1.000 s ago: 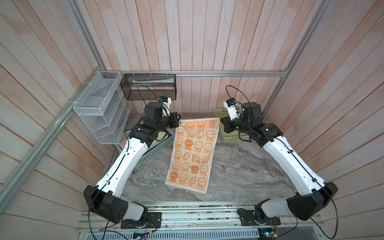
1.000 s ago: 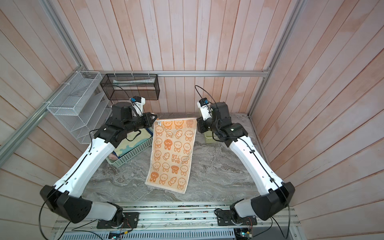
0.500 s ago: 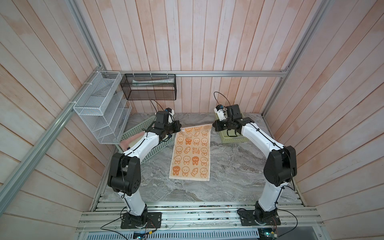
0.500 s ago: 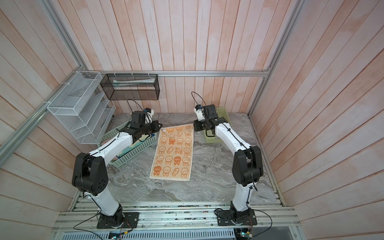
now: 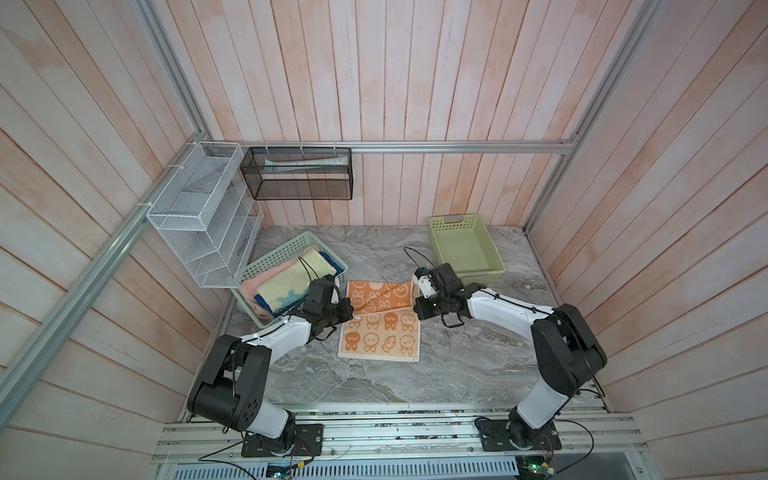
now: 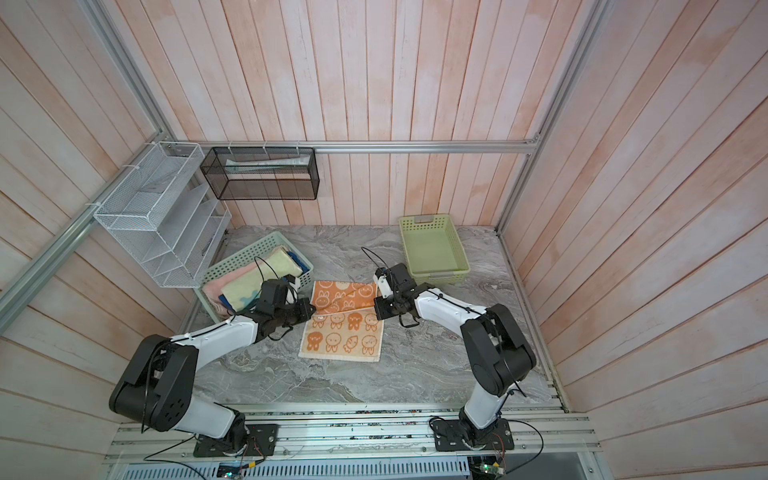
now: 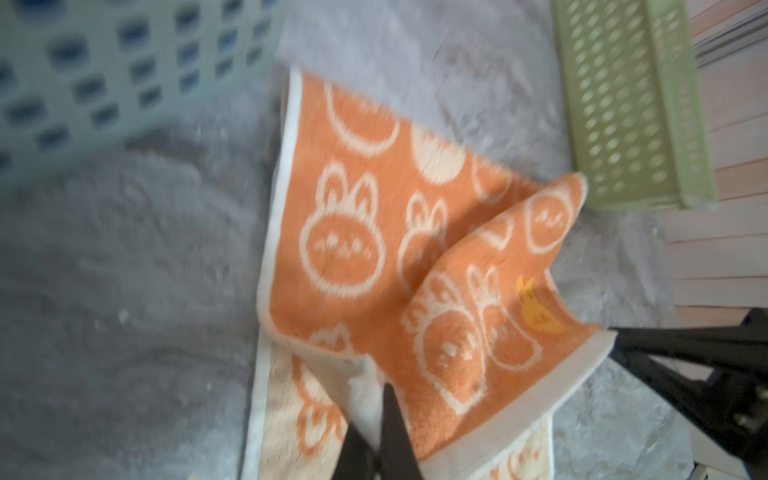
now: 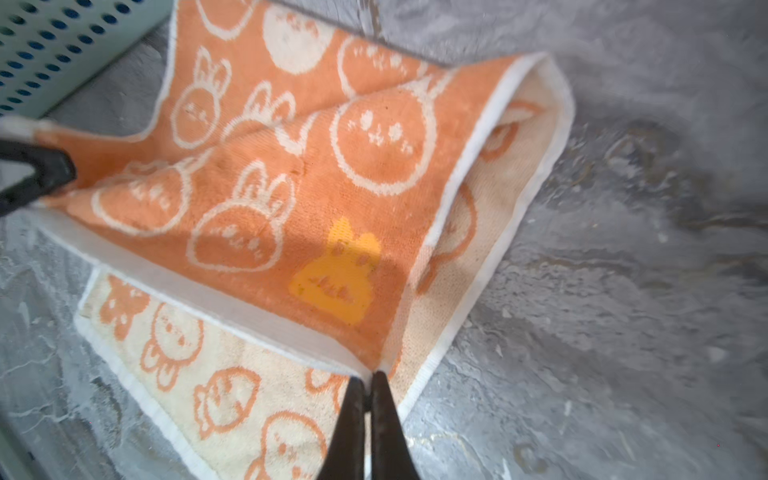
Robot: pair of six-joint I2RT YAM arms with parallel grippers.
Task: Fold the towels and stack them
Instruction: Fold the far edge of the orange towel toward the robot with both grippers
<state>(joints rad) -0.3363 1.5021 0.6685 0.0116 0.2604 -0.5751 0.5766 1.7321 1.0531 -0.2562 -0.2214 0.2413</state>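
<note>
The orange towel with cream rabbits [image 5: 379,337] [image 6: 341,338] lies on the marble table, its far part lifted and doubled back over the paler near part. My left gripper [image 5: 351,314] [image 7: 380,386] is shut on the raised edge's left corner. My right gripper [image 5: 415,309] [image 8: 368,378] is shut on its right corner. The held edge hangs between them, over the middle of the cloth [image 7: 353,232] [image 8: 270,174]. A pale yellow towel [image 5: 291,282], a pink one [image 5: 248,289] and a blue one [image 5: 330,262] lie in the blue-green basket [image 5: 274,255].
An empty light green basket [image 5: 465,249] stands at the back right, close behind the right wrist. A white wire rack [image 5: 199,216] and a black mesh basket [image 5: 297,174] hang on the walls at the back left. Wooden walls close in three sides.
Both arms have come down and toward the front. The towel, first held up hanging, then laid out at full length, now has its far edge drawn back over the near half.
</note>
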